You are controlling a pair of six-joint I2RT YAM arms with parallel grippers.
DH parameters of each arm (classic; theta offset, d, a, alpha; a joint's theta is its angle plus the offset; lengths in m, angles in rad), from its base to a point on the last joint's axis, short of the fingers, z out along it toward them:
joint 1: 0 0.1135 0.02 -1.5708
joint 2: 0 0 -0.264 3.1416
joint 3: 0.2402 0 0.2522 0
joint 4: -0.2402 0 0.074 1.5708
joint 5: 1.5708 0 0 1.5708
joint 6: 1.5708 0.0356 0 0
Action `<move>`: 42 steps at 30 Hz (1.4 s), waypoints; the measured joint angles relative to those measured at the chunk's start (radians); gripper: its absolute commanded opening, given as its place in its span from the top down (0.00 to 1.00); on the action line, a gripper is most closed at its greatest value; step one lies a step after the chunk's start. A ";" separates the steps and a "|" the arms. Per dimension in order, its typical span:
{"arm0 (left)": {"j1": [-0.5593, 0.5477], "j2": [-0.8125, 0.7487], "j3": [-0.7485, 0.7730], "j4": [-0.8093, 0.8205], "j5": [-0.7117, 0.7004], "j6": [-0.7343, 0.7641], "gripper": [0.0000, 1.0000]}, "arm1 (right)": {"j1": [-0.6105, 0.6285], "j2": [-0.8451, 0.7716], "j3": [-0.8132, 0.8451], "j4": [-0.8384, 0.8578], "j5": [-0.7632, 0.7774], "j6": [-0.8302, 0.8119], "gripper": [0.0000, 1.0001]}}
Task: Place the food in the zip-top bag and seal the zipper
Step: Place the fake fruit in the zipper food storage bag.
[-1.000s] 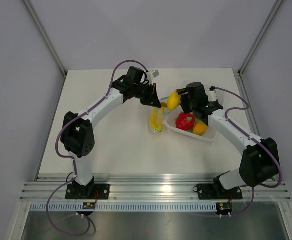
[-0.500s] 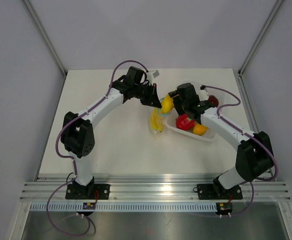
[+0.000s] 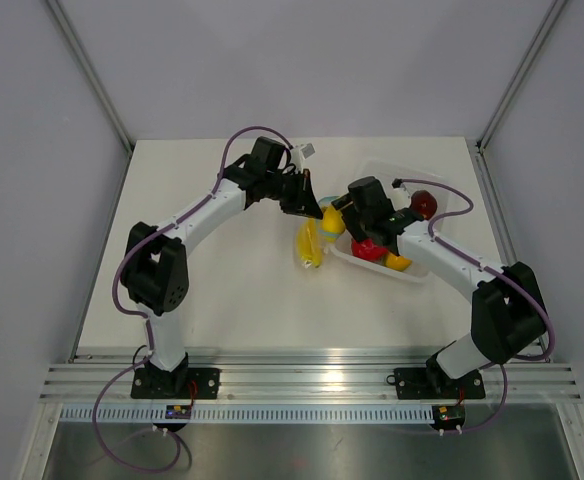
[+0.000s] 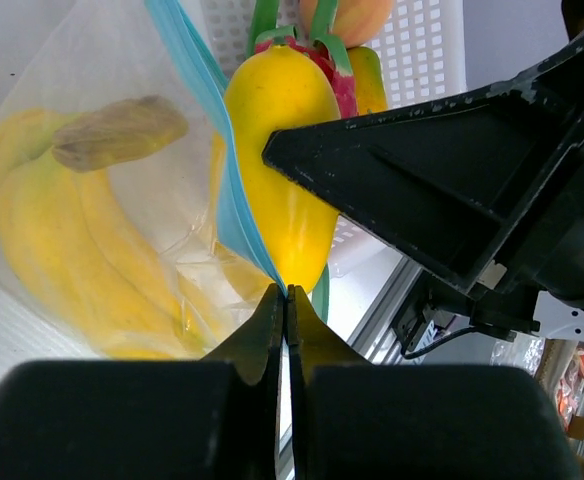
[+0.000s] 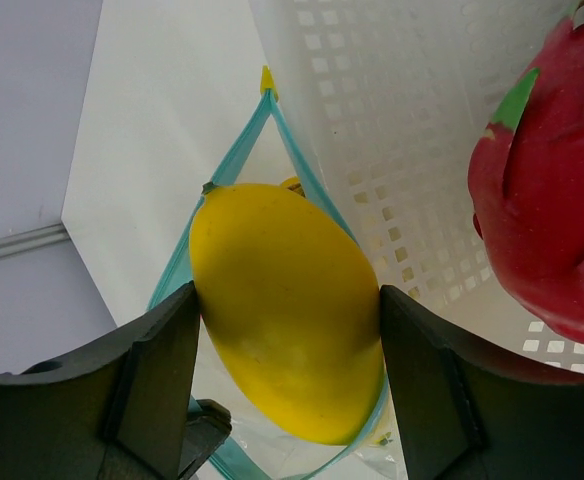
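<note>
Top external | white table [image 3: 222, 290], grey walls [image 3: 302, 60] | left end effector [image 4: 284, 292] pinches zipper [image 4: 230, 215] | right end effector [image 5: 287, 340] grips lemon [image 5: 277, 290]

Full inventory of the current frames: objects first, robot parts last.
zip-top bag: 1, clear, on table left of tray
zipper: 1, light blue, open, strips either side of lemon
banana bunch: 1, yellow, inside bag
lemon: 1, yellow, at bag mouth
orange fruit: 1, orange, tray's near side
leafy fruit: 1, red and green, in tray
round fruit: 1, dark red, tray's far side
tray: 1, white, perforated
table: 1, white
left gripper: shut on zipper
right gripper: holding lemon
</note>
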 measured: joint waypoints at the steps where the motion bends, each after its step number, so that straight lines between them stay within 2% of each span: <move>1: 0.000 0.000 -0.002 0.005 0.002 -0.005 1.00 | 0.002 0.000 0.000 0.001 -0.003 -0.009 0.73; 10: 0.002 0.000 -0.010 0.021 0.020 -0.029 1.00 | 0.016 0.000 0.000 0.024 -0.032 -0.106 0.63; 16: 0.004 0.005 -0.008 0.027 0.035 -0.034 1.00 | 0.022 -0.001 -0.002 0.039 -0.057 -0.154 0.63; 22: 0.004 0.054 0.064 -0.003 0.079 -0.013 1.00 | 0.021 -0.016 -0.017 0.056 -0.062 -0.161 0.62; 26: 0.007 0.066 0.090 -0.030 0.100 0.010 1.00 | 0.019 -0.021 -0.023 0.067 -0.068 -0.166 0.44; 27: 0.008 0.066 0.092 -0.037 0.101 0.014 1.00 | 0.019 -0.021 -0.023 0.068 -0.073 -0.169 0.42; 33: 0.011 0.066 0.093 -0.053 0.117 0.037 1.00 | 0.019 -0.021 -0.023 0.068 -0.091 -0.191 0.39; 42: 0.011 0.066 0.093 -0.054 0.130 0.048 1.00 | 0.017 -0.021 -0.016 0.059 -0.097 -0.212 0.29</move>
